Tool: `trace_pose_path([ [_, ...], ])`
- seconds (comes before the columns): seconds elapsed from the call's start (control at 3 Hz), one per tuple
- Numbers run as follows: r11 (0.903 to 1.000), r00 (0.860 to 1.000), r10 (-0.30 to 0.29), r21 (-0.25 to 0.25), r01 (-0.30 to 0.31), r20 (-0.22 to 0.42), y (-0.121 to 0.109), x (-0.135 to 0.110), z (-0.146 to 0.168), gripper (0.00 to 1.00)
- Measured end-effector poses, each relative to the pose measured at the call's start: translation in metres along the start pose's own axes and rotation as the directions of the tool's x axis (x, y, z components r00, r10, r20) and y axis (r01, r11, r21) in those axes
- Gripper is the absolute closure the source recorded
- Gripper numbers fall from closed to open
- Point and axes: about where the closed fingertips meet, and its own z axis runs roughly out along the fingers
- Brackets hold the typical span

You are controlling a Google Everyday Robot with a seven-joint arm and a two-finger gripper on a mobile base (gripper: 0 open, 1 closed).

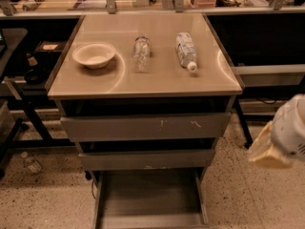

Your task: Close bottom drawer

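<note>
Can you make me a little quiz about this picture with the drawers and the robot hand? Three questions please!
1. True or false: the bottom drawer is pulled out.
2. Where is the gripper? A) inside the bottom drawer B) off to the right of the cabinet, apart from the drawers C) resting on the top
3. Fill the gap: next to the bowl lie ___ plastic bottles.

Key: 1 true. 2 B. 3 two.
</note>
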Motion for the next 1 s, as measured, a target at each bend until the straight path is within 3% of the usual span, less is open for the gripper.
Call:
trace_pose_path([
  [0.33, 0.9928, 0.998, 0.054, -0.107, -0.055, -0.01, 0.044, 0.032, 0.065, 1.0],
  [1.0, 0.9659, 0.996, 0.087, -0.244, -0.086, -0.006, 0.148, 0.084, 0.136, 1.0],
])
